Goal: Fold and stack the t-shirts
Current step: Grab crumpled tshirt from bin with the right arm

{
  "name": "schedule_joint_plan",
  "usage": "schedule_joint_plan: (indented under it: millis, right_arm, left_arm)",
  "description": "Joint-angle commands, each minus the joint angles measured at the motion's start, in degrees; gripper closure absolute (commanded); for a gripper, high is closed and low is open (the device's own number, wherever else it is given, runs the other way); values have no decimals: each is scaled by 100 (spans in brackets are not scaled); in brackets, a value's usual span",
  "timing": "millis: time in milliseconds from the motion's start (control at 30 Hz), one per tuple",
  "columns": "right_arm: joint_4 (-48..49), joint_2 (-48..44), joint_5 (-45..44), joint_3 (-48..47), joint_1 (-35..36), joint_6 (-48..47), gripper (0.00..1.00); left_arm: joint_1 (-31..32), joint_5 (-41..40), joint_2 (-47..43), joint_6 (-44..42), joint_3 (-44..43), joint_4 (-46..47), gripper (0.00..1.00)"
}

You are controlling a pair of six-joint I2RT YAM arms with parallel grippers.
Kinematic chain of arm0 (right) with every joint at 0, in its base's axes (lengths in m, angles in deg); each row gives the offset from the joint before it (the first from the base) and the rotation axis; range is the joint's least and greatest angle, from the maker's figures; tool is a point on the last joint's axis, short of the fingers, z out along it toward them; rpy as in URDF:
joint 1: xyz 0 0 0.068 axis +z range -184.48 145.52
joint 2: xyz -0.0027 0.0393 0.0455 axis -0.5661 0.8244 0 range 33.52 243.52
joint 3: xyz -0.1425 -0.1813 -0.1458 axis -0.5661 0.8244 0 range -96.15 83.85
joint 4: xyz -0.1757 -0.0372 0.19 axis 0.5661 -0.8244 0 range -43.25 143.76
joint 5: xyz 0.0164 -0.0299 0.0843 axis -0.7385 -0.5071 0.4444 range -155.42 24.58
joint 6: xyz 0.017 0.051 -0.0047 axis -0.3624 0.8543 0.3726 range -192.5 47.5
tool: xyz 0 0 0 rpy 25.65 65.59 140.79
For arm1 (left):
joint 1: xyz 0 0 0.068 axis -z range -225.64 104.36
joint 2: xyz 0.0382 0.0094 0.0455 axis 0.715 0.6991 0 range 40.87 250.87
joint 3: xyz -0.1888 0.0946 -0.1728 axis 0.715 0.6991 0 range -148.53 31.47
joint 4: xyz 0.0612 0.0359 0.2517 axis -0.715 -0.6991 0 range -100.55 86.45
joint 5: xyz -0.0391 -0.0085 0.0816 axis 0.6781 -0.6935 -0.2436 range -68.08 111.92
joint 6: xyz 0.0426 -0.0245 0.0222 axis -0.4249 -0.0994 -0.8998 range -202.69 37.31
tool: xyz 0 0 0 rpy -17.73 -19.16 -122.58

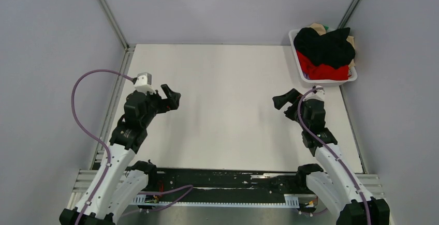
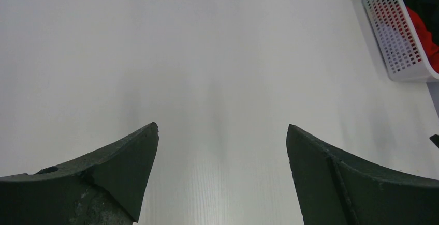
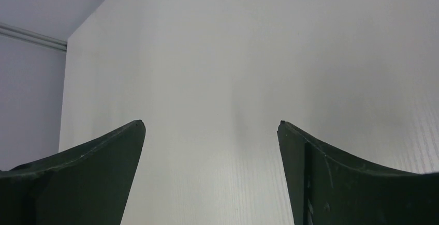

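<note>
The t-shirts lie heaped in a white plastic basket (image 1: pixel 298 59) at the table's far right corner: a black one (image 1: pixel 326 44) on top, a red one (image 1: pixel 323 71) under it, a bit of beige (image 1: pixel 315 28) at the back. In the left wrist view the basket (image 2: pixel 396 39) shows at the upper right with red cloth (image 2: pixel 422 31) inside. My left gripper (image 1: pixel 173 98) hovers open over the left side of the table, empty (image 2: pixel 222 129). Below the basket, my right gripper (image 1: pixel 283 101) is open and empty too (image 3: pixel 211 124).
The white table top (image 1: pixel 228 106) lies between the two arms. Grey walls with metal rails (image 1: pixel 106 10) close in the left, back and right sides. A black strip with cables (image 1: pixel 222 183) runs along the near edge between the arm bases.
</note>
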Motion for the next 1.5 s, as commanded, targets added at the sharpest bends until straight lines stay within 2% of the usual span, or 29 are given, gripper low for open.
schedule_joint_plan:
  millis: [0,167,233,467,533,600,700,833,967,1100,1167,1233,1267,1367,1400,1467]
  right_arm:
    - [302,-390,-82,-112,13,-119,0]
    - [556,-325,-1024,-437,-12,-206,0]
    - [467,-43,-1290,-964,-63,-481,0]
    - [-744,2020,-1948,-3478,-931,-1137,0]
    - [-1008,2650,-1786,-4125,-1412,-1224,0]
    - [-1254,3237,-1194,-4695,-1849,-1268,0]
    - [-1363,4067,-816,-5454,-2206,-1472,0]
    - [-1467,5334,-874,-6634,-2367,-2040,0]
    - [-1755,6553,-978,-7916,-2405,-2381,8]
    - [-1837,7437,-873,-8661,-2404,-2430,13]
    - [-1848,7822,-683,-8993,-2405,-2421,19]
    - [-1856,8060,-628,-9271,-2404,-2327,35]
    - [-1850,8146,-630,-9407,-2404,-2272,45]
    - [-1839,8210,-279,-9764,-2406,-2295,88]
    - [-1828,8163,-254,-9878,-2410,-2289,99]
    - [-1738,7955,-246,-10000,-2413,-2225,100]
  left_arm:
    - [4,-127,-7,-15,-71,75,0]
    - [4,-152,82,38,-48,154,0]
    - [2,-127,159,60,-51,196,0]
    - [10,-172,444,72,-51,328,0]
    - [3,-236,509,79,-79,324,0]
    - [7,-305,540,89,-80,336,0]
    - [3,-384,580,90,-52,440,0]
    - [2,-410,682,63,-87,509,0]
    - [3,-458,864,21,-154,506,0]
    - [9,-534,1049,23,-249,441,0]
    - [10,-517,1084,6,-269,464,0]
    - [3,-579,1108,3,-266,481,0]
    - [7,-599,1112,7,-269,484,0]
    - [3,-635,1133,2,-286,457,0]
    - [7,-640,1138,7,-278,459,0]
    - [3,-651,1153,15,-250,499,0]
